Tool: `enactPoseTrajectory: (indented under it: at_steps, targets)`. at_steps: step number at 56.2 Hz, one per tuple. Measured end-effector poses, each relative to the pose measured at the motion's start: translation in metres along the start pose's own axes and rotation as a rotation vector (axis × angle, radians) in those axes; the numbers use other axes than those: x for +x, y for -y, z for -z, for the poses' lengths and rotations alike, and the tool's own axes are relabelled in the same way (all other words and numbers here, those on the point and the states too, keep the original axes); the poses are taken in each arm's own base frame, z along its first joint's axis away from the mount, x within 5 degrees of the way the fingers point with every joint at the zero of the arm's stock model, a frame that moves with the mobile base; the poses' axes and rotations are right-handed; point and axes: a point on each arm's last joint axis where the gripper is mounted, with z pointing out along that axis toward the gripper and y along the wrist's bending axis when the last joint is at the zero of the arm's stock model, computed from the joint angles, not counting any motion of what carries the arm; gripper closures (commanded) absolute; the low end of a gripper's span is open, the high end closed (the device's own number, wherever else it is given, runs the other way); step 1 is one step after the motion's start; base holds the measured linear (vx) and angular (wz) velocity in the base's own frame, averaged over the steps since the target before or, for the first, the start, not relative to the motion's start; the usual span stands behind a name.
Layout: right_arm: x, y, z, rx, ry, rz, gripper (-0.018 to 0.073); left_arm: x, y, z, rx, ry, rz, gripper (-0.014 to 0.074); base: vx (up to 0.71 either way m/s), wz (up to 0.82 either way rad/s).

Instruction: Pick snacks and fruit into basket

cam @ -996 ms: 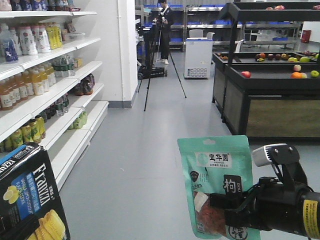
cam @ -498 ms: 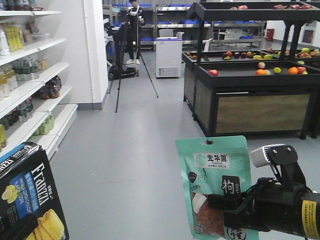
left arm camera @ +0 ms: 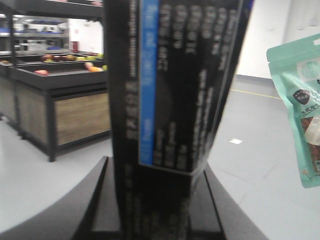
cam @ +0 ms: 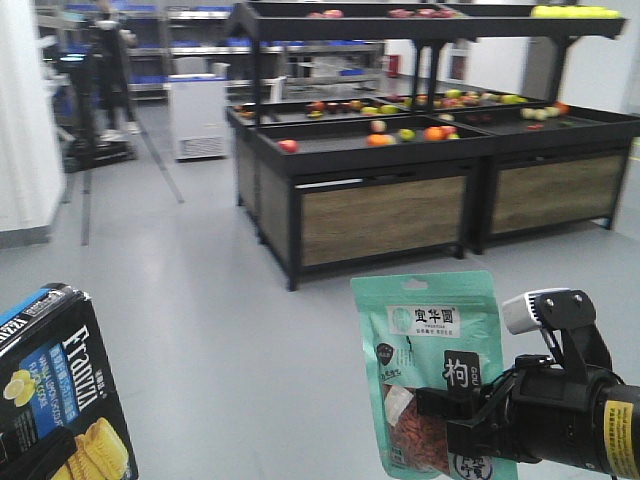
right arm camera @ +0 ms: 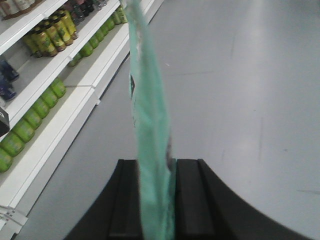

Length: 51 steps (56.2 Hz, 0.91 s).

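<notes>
Pinching flat, glossy mint-green pouch (cam: 430,340) upright, right gripper (right arm camera: 156,200) clamps its lower part. Left gripper (left arm camera: 155,210) pressed onto rigid rectangular black-and-blue Franzzi box (cam: 60,390), upright in its grip.

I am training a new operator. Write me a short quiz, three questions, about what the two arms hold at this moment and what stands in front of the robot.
1. True or false: the right gripper is shut on the mint-green pouch.
2. What does the left gripper hold? A) an orange pouch B) the Franzzi box C) a bottle
3. Fill in: the black stand ahead of the robot carries loose ___.
Key: 1 true; 2 B; 3 fruit.
</notes>
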Motion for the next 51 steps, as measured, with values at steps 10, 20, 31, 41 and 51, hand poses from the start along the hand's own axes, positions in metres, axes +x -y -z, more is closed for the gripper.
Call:
enactPoseTrajectory:
  at_steps: [10,20,31,41,51]
  targets:
    - [-0.0001,0.0003,0.0000,0.003,0.001,0.000,0.0569,0.0000,0.0000,0.0000,0.000,0.000,0.000,0.0594,0.28,-0.64]
    - [-0.0001,0.0003,0.0000,0.003,0.001,0.000,0.0569,0.0000,0.0000,0.0000,0.000,0.000,0.000,0.0594,0.32,-0.65]
    - [-0.0001,0.0003,0.0000,0.003,0.001,0.000,0.0569,0.0000,0.0000,0.0000,0.000,0.000,0.000,0.0594,0.35,-0.60]
    - [-0.0001,0.0002,0.0000,0.002,0.001,0.000,0.0569,0.0000,0.0000,0.0000,0.000,0.000,0.000,0.0594,0.39,-0.52]
    - [-0.0001,0.0002,0.0000,0.003,0.001,0.000,0.0569,0.0000,0.0000,0.0000,0.000,0.000,0.000,0.0594,0.43,-0.50]
